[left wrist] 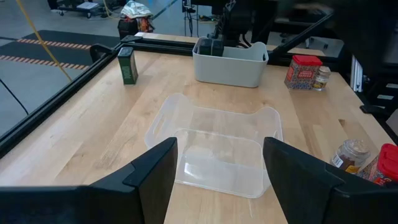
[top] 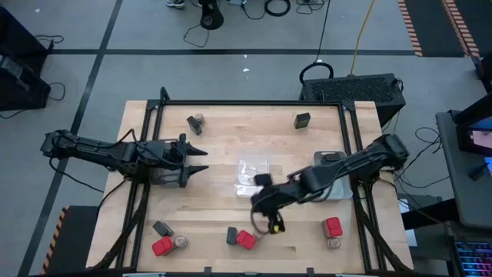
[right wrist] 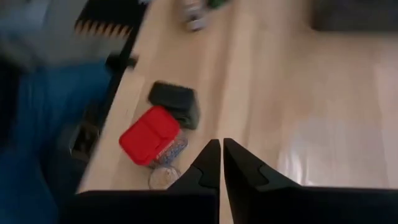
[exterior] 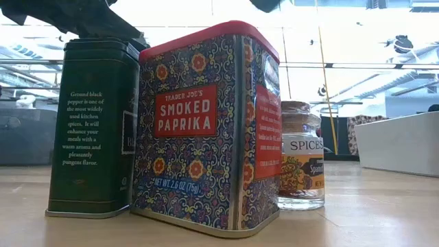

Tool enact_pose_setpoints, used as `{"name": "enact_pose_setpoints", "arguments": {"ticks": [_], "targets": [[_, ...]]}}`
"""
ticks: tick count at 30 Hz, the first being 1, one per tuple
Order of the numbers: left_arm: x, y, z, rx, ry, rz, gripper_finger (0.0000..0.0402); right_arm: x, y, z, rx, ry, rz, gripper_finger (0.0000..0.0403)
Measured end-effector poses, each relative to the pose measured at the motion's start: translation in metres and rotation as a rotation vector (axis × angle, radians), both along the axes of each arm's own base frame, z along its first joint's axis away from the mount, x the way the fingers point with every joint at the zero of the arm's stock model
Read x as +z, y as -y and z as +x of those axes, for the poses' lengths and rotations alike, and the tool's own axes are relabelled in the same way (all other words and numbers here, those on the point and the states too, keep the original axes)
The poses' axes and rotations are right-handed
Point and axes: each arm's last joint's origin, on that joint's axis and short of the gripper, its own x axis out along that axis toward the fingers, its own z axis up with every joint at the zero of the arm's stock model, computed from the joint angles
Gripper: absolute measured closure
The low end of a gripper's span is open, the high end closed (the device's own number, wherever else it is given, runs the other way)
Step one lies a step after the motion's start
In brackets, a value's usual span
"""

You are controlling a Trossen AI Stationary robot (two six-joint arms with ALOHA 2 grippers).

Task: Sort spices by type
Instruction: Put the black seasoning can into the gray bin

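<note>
The spices stand in small groups on the wooden table. A black box (top: 161,228), a red box (top: 161,246) and a jar (top: 181,243) are near the front left. A black box (top: 231,235) and a red box (top: 246,240) stand at the front middle. A red box (top: 332,227) and a jar (top: 333,243) are at the front right. A black box (top: 302,120) stands at the back. My right gripper (top: 274,225) is shut and empty, above the front-middle group. My left gripper (top: 204,161) is open at the left, facing the clear tray (left wrist: 214,146).
A grey tray (top: 332,173) lies under my right arm, right of the clear tray (top: 254,171); in the left wrist view a dark box (left wrist: 208,46) shows inside it. Another black box and a jar (top: 196,121) stand at the back left. Black rails frame the table.
</note>
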Motion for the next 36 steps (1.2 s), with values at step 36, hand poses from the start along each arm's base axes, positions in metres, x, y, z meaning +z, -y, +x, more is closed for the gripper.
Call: {"name": "enact_pose_setpoints", "arguments": {"ticks": [36], "targets": [[-0.002,0.000,-0.001,-0.001,-0.019,0.007,0.0160,-0.053,-0.054,0.107,0.714,-0.023,-0.512,0.0247]]}}
